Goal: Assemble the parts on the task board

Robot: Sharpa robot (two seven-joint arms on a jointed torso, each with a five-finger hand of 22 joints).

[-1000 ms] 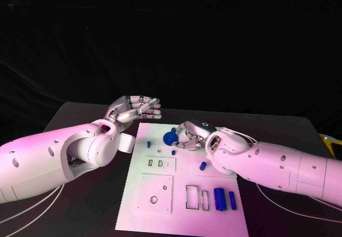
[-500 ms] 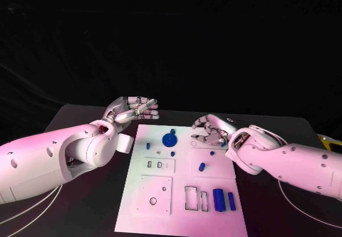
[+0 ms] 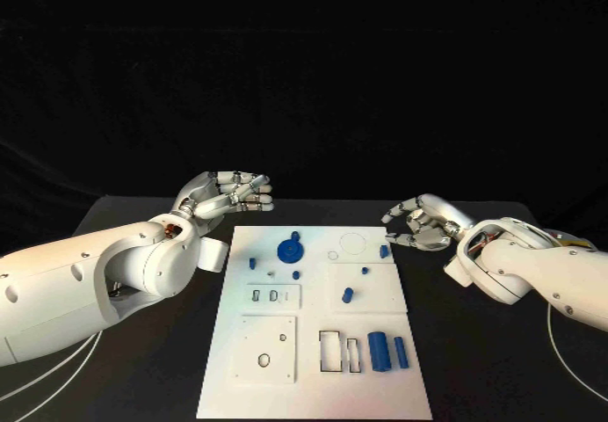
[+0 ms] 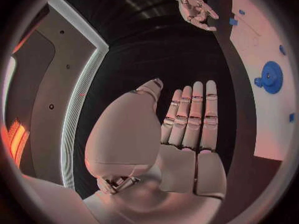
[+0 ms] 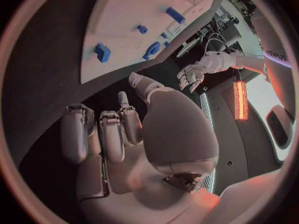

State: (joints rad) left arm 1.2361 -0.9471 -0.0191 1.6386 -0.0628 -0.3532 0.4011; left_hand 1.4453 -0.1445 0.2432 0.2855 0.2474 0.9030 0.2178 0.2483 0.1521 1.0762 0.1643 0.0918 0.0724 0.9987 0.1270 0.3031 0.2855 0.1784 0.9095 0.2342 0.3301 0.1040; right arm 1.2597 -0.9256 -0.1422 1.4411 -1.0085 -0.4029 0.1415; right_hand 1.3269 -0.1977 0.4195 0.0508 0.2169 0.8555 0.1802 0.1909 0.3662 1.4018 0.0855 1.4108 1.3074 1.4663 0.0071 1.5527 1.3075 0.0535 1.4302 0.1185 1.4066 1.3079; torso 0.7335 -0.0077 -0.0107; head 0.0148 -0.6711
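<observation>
The board [image 3: 317,325] lies in the middle of the table [image 3: 507,352], between the two arms. A gear [image 3: 290,251] sits near the board's far end, seemingly seated (though from this height I cannot tell if it is fully down on a peg). Small pegs [image 3: 252,262] stand around it, and a block [image 3: 346,294] stands mid-board. Two bars [image 3: 378,351] lie loose at the near right beside an empty rectangular slot [image 3: 329,351], and an oval hole [image 3: 264,360] at the near left is also unfilled. So I judge the far end mostly done and the near end still to do.

The left hand [image 3: 231,195] hangs off the board's far left corner, fingers nearly straight, holding nothing. The right hand [image 3: 424,221] hangs just off the far right edge, fingers loosely bent and apart, empty.
</observation>
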